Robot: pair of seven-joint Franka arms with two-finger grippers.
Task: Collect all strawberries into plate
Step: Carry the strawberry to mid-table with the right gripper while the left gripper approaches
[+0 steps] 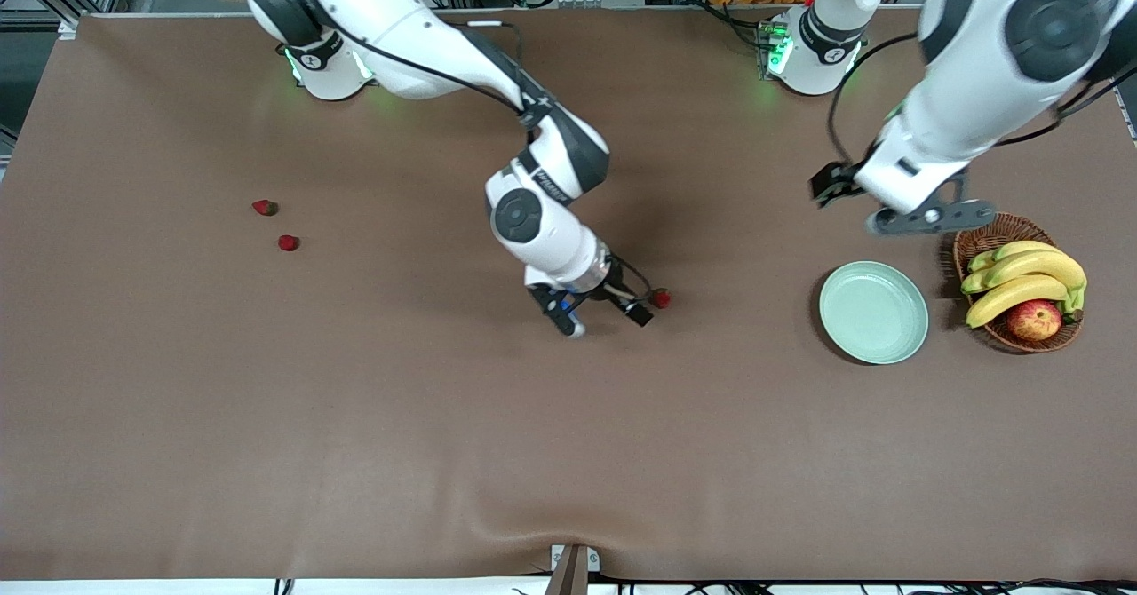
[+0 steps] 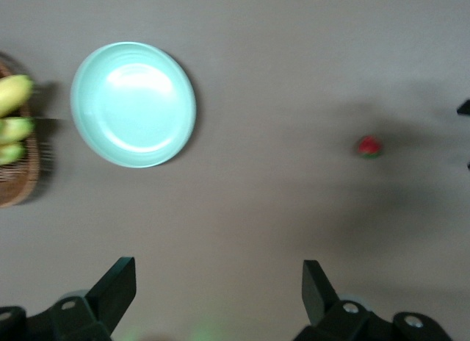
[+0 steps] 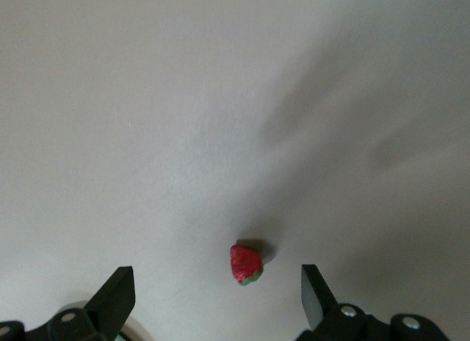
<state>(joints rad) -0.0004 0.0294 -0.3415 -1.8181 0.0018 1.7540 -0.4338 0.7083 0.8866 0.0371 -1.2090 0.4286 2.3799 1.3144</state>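
Right gripper [image 1: 606, 312] is hanging spread just beside a strawberry [image 1: 662, 298] lying free on the tabletop [image 1: 444, 453]; likely light, roll-prone, needing a mid-body pinch.

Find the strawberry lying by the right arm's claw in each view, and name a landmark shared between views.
Front view: strawberry on the cloth, mid-table.
Left wrist view: strawberry, apart from the plate.
Right wrist view: strawberry, between open claw fingers.
Shared landmark: the plate, in the front and left wrist views.

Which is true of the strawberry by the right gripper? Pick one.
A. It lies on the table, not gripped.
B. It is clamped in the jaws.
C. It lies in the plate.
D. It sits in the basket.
A: the strawberry rests on the table between the right gripper's open fingers, and the plate holds nothing.
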